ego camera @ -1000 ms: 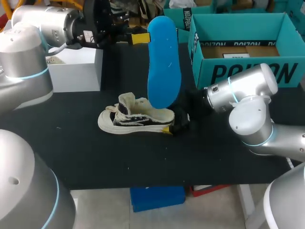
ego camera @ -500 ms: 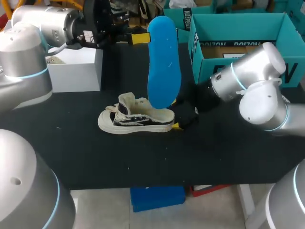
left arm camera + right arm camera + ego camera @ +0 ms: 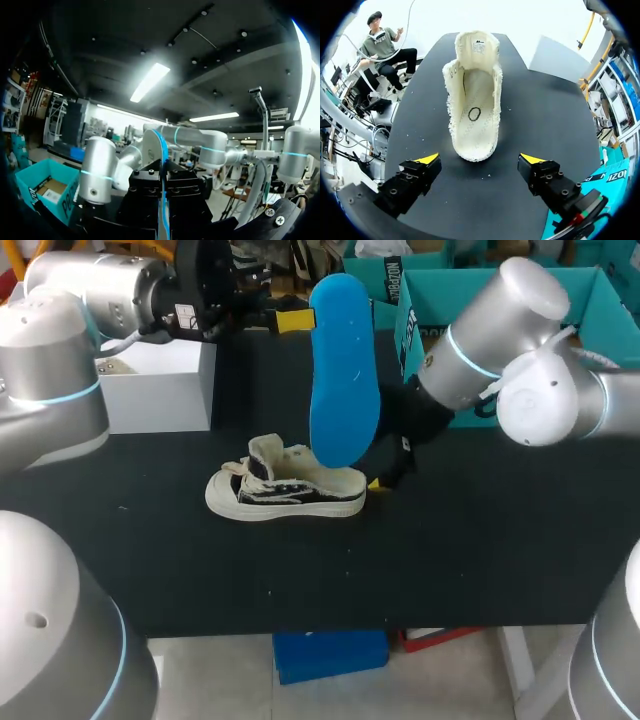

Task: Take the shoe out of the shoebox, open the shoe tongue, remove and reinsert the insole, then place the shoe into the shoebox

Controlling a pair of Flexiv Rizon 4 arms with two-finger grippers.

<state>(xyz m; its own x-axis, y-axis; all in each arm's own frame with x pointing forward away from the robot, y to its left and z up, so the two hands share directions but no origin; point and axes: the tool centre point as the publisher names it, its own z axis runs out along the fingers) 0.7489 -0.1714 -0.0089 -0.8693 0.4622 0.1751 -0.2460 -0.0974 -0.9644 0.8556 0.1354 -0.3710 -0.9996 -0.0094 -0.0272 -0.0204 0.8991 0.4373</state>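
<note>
Blue insole [image 3: 343, 370]: clamped near its upper end in my left gripper [image 3: 293, 320], hanging upright over the shoe [image 3: 285, 488], presumably kept ready for reinsertion.
Shoe: on its sole on the black table [image 3: 200, 570], heel facing my right gripper [image 3: 480, 160], whose fingers are spread wide and empty.
Shoebox [image 3: 440, 278]: behind, partly masked by my right arm.
From overhead, the insole's lower end hides only a small part of the shoe's rim.

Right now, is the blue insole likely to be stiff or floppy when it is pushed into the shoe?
Probably fairly stiff: gripped only near its top, the insole hangs straight without drooping. Edge-on in the left wrist view it looks thin, so it may bend when pressed into the shoe.
</note>
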